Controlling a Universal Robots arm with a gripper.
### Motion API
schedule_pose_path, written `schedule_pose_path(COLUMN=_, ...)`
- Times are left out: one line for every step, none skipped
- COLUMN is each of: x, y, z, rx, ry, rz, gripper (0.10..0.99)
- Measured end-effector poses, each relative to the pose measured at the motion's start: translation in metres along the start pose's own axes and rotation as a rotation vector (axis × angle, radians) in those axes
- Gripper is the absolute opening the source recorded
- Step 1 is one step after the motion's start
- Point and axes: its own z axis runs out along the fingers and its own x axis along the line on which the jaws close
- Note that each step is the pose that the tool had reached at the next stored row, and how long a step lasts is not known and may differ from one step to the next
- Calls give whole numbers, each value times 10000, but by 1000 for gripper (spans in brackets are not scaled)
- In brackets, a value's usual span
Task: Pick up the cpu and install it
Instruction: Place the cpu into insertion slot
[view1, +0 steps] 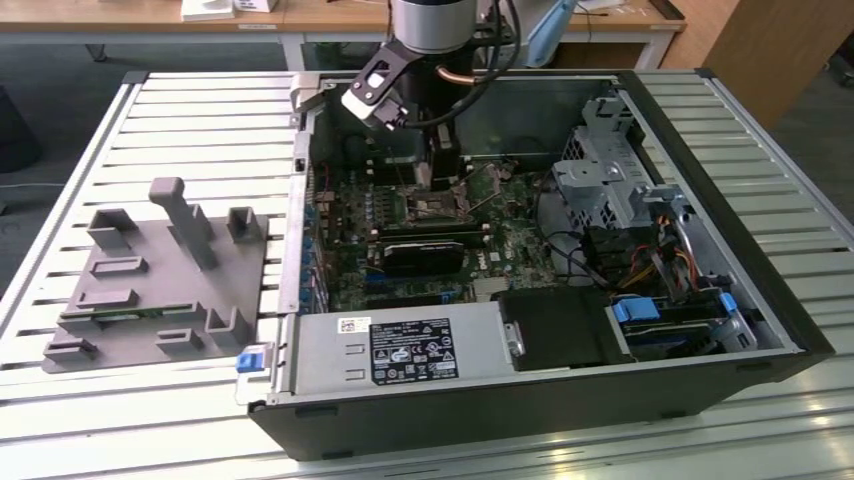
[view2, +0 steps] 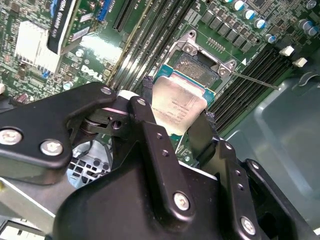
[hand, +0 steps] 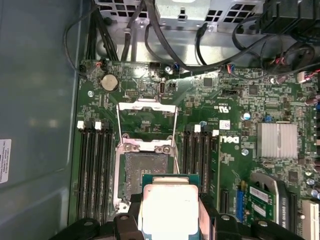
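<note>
The gripper (view2: 178, 102) is clamped on two opposite edges of the cpu (hand: 170, 206), holding it just above the open socket (hand: 146, 170) toward the far side of the computer case (view1: 747, 300), so installing seems in hand, which calls for a level, square lowering.
</note>
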Motion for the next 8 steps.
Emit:
schedule_pose_path(x=8, y=6, z=13, rx=15, ry=1, rz=-2, gripper=533)
schedule_pose_path(x=14, y=13, z=23, rx=26, ry=2, rz=-2, gripper=533)
schedule_pose_path(x=19, y=21, z=30, rx=32, ry=1, rz=-1, gripper=533)
schedule_pose_path(x=24, y=29, z=37, rx=35, ry=1, rz=-1, gripper=533)
schedule_pose_path(x=29, y=33, z=42, rx=36, ry=1, rz=-1, gripper=533)
schedule_pose_path(x=31, y=35, z=46, rx=36, ry=2, rz=1, gripper=533)
schedule_pose_path(x=33, y=36, z=50, rx=34, ry=3, rz=1, gripper=533)
schedule_pose_path(x=34, y=37, z=53, rx=35, ry=2, rz=1, gripper=533)
